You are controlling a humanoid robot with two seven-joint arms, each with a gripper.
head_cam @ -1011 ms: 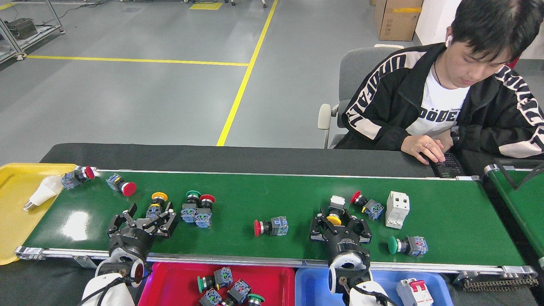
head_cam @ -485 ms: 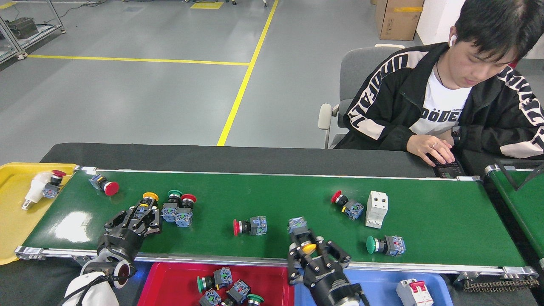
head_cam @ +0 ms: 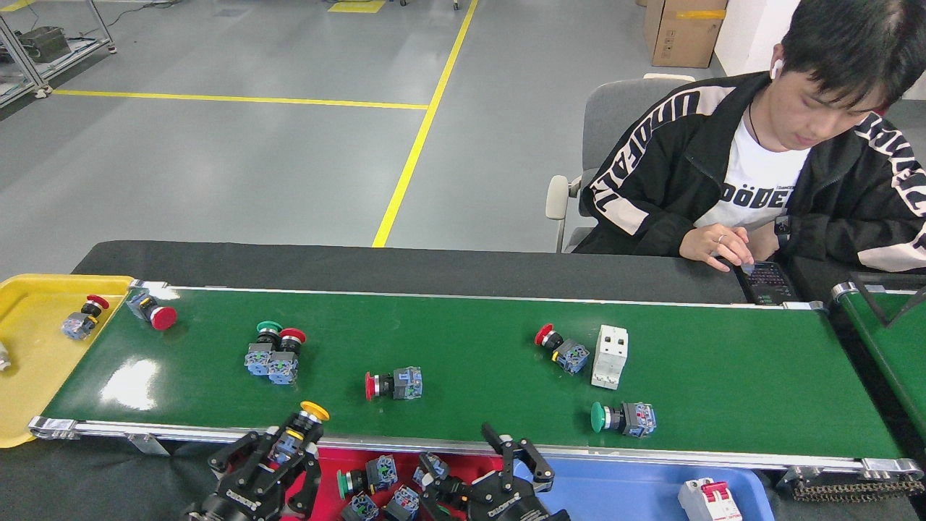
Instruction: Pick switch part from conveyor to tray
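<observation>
The conveyor (head_cam: pixel 470 325) carries several switch parts: a red-capped one (head_cam: pixel 155 312) at the far left end, a green and red pair (head_cam: pixel 275 351), a red one (head_cam: pixel 394 383), another red one (head_cam: pixel 561 347) and a green one (head_cam: pixel 622 418). My left gripper (head_cam: pixel 286 452) is shut on a yellow-capped switch part (head_cam: pixel 307 420), held at the belt's near rail by the red tray (head_cam: pixel 340 457). My right gripper (head_cam: pixel 517 459) stands open and empty between the red tray and the blue tray (head_cam: pixel 615 485). Several switch parts (head_cam: pixel 376 474) lie in the red tray.
A white breaker (head_cam: pixel 610 346) stands on the belt. A yellow tray (head_cam: pixel 29 362) at the belt's left end holds a red-capped switch (head_cam: pixel 83 318). The blue tray holds a breaker (head_cam: pixel 705 499). A person sits behind the belt, hand (head_cam: pixel 712 250) at a black device (head_cam: pixel 767 278). A narrower belt (head_cam: pixel 882 340) adjoins at right.
The belt carried every part leftward; one red switch dropped into the yellow tray. My left gripper closed on the yellow-capped switch and drew back. My right gripper withdrew, opened and no longer holds its part.
</observation>
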